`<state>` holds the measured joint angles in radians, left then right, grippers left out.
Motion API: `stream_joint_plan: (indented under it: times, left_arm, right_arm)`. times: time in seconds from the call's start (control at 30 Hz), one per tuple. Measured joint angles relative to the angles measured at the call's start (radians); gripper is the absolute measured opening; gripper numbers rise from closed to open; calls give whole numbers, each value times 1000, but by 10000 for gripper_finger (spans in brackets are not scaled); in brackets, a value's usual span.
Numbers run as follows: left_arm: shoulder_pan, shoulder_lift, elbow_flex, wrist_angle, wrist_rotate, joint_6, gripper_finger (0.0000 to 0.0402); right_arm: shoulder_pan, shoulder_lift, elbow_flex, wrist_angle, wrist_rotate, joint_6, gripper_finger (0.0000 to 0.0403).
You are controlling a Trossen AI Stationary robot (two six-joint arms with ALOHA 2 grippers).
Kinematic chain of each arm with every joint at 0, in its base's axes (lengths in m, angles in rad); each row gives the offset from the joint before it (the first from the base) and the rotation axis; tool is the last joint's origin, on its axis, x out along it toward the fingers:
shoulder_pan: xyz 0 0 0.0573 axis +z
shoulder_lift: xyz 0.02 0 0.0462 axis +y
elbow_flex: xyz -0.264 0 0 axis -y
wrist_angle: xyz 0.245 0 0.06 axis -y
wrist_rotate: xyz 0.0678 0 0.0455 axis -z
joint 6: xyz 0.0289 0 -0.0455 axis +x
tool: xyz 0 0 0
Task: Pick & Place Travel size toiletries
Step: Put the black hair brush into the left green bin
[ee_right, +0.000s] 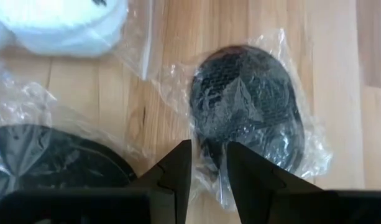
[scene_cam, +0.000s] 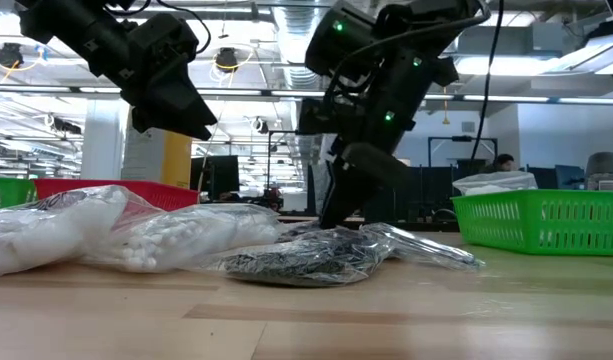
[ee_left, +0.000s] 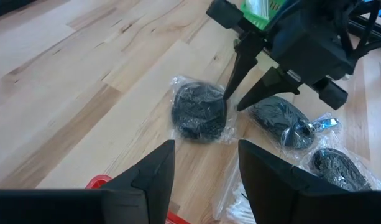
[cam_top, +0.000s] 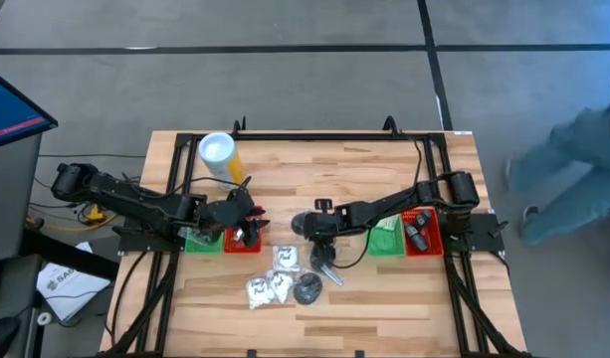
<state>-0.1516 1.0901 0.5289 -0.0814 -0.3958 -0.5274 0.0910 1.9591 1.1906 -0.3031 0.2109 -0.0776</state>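
Observation:
Several clear-bagged toiletries lie flat mid-table: white sachets (cam_top: 283, 261), black discs (cam_top: 306, 290) and a silvery tube (scene_cam: 426, 248). My right gripper (cam_top: 320, 242) points down between two bagged black discs. Its fingers, a narrow gap apart, stand on either side of the near edge of one bagged disc (ee_right: 246, 112) (ee_left: 199, 113). The other disc (ee_left: 280, 115) lies just beside it. My left gripper (ee_left: 206, 171) is open and holds nothing. It hovers over the left red tray (cam_top: 241, 244), looking across at the right gripper. My right gripper comes from above, slanting from the table's right, with the crumpled plastic at the bag's edge (ee_right: 209, 154) between its fingers. One fingertip (ee_left: 225, 98) stands at the bag's rim. Whether the fingers touch the plastic, I cannot tell. The bagged disc lies flat on the table.
A yellow cylinder with a white top (cam_top: 220, 159) stands at the far left. A green tray (cam_top: 197, 241) sits beside the left red one. On the right are a green tray (cam_top: 386, 239) and a red tray (cam_top: 429, 239) holding dark items. A person (cam_top: 573, 169) stands beyond the table's right edge.

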Motion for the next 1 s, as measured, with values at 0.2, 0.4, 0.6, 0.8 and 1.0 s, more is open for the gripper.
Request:
stream_joint_plan:
  times: [0.2, 0.4, 0.6, 0.8, 1.0]
  left_arm:
    - [0, 0, 0, 2, 0, 0, 169]
    - [0, 0, 0, 3, 0, 0, 169]
    - [0, 0, 0, 8, 0, 0, 169]
    - [0, 0, 0, 10, 0, 0, 169]
    - [0, 0, 0, 12, 0, 0, 169]
  right_arm:
    - [0, 1, -1, -3, 0, 0, 93]
    - [0, 22, 0, 11, 0, 24, 93]
    - [0, 42, 0, 10, 28, 26, 47]
    - [0, 39, 0, 1, 30, 18, 5]
    - [1, 29, 24, -45, 30, 9, 1]
